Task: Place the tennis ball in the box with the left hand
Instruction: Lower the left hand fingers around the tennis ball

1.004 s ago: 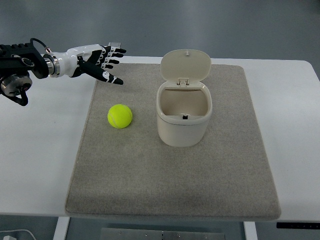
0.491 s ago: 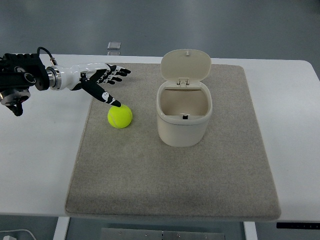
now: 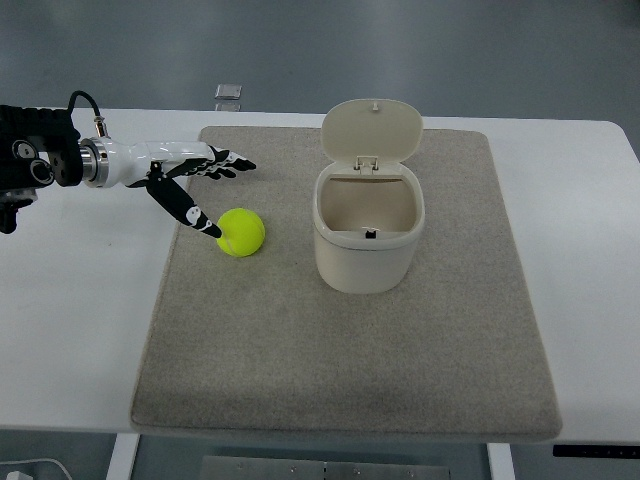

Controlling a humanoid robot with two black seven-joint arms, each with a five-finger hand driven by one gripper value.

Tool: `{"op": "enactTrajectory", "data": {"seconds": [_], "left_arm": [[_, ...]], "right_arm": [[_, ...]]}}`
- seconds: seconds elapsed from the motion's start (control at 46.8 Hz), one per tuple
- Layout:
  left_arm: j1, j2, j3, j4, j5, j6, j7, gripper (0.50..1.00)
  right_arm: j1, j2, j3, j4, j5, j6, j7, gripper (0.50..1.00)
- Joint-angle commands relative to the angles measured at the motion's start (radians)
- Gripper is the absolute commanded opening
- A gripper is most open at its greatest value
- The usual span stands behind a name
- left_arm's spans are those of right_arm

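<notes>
A yellow-green tennis ball (image 3: 241, 232) lies on the grey mat (image 3: 340, 330), left of the box. The box (image 3: 367, 240) is a cream bin with its lid (image 3: 371, 130) flipped up and its inside bare. My left hand (image 3: 200, 180) reaches in from the left edge, fingers spread and holding nothing. Its thumb tip sits right at the ball's left side, while the other fingers (image 3: 230, 162) point right, above the ball. The right arm is out of view.
The mat covers most of a white table (image 3: 70, 300). A small grey object (image 3: 228, 92) lies at the table's far edge, behind the hand.
The left hand has dropped toward the near side and down to the ball, and its thumb has swung to the ball's left side. Ball and box stayed put.
</notes>
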Motion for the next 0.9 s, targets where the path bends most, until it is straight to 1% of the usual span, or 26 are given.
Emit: {"op": "enactTrajectory", "data": {"seconds": [0.0, 0.085, 0.363, 0.577, 0.683, 0.875], "left_arm": [[0.005, -0.006, 0.000, 0.005, 0.026, 0.010, 0.000, 0.984], [0.011, -0.009, -0.001, 0.005, 0.101, 0.030, 0.002, 0.984], [0.009, -0.033, -0.008, 0.008, 0.213, 0.039, 0.002, 0.984], [0.019, -0.053, -0.012, 0.017, 0.218, 0.044, 0.003, 0.984], [0.026, -0.062, -0.011, 0.020, 0.218, 0.071, 0.002, 0.984], [0.052, -0.082, -0.011, 0.031, 0.219, 0.076, 0.002, 0.984]], "right_arm": [[0.000, 0.000, 0.000, 0.000, 0.000, 0.001, 0.000, 0.938], [0.000, 0.000, 0.000, 0.000, 0.000, 0.001, 0.000, 0.938], [0.000, 0.000, 0.000, 0.000, 0.000, 0.001, 0.000, 0.938], [0.000, 0.000, 0.000, 0.000, 0.000, 0.001, 0.000, 0.938], [0.000, 0.000, 0.000, 0.000, 0.000, -0.001, 0.000, 0.938], [0.000, 0.000, 0.000, 0.000, 0.000, 0.001, 0.000, 0.938]]}}
